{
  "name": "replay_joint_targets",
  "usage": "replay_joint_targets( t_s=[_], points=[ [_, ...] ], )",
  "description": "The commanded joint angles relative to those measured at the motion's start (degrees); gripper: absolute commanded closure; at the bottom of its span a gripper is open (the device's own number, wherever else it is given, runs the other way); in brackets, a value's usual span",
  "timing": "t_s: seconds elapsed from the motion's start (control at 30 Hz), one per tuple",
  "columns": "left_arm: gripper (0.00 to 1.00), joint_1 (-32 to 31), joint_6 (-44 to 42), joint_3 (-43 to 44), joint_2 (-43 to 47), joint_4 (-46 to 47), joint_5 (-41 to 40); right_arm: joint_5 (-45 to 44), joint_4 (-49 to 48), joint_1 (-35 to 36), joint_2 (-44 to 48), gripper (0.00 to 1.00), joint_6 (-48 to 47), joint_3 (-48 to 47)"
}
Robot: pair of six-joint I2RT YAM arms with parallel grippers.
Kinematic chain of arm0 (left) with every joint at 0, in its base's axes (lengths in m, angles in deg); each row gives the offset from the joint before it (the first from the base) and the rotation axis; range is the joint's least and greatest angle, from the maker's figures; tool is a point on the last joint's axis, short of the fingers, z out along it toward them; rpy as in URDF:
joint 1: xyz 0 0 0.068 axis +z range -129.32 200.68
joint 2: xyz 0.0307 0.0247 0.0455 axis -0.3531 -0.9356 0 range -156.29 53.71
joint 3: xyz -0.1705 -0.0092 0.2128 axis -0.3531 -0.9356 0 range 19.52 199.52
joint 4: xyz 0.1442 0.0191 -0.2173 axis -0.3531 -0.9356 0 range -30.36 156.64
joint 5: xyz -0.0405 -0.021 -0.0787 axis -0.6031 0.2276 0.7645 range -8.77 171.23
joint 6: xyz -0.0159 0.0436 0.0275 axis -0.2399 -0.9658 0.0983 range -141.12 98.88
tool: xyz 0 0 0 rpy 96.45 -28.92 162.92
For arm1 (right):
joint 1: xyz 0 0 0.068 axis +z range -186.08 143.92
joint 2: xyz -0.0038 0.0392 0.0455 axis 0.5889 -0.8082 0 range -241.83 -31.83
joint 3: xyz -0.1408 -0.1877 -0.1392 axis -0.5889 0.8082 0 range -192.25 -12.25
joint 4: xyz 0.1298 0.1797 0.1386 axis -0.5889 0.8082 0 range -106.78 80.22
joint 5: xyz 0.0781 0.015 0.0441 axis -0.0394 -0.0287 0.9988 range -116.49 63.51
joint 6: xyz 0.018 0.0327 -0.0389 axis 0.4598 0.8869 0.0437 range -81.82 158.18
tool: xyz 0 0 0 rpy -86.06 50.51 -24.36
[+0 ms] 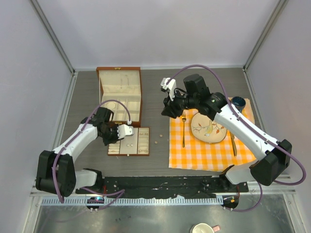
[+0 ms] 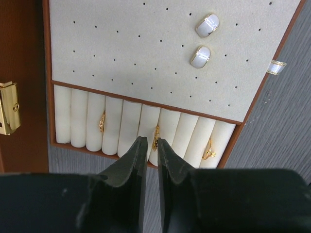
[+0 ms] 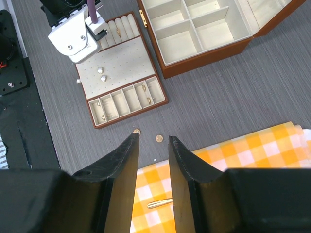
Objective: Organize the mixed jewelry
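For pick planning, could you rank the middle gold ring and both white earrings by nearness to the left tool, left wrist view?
1. Middle gold ring, by the left tool.
2. Lower white earring, upper right.
3. Upper white earring, beyond it.

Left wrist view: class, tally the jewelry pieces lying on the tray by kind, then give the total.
White gold-rimmed studs: 2
Gold rings: 3
Total: 5
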Motion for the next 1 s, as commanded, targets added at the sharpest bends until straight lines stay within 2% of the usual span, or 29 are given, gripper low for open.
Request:
replay_joint_targets(
  t_s=[0.0, 0.2, 0.47, 0.97],
  points=[
    [0.84, 0.2, 0.1, 0.2, -0.4, 1.1, 0.7, 0.9, -2.6, -0.3, 1.3, 0.64, 0.4, -0.4],
    [0.87, 0.3, 0.1, 0.0, -1.1, 1.2, 0.9, 1.0, -2.6, -0.6, 1.5, 0.64, 0.5, -0.2],
    [1.00, 0.3, 0.2, 0.0, -0.7, 0.3, 1.0, 1.3, -2.8, -0.7, 1.5, 0.64, 0.7, -0.1],
    [1.00, 0.2, -0.9, -2.8, 0.2, 1.7, 0.0, 1.5, -2.9, -1.0, 1.2, 0.64, 0.9, -0.3]
  ],
)
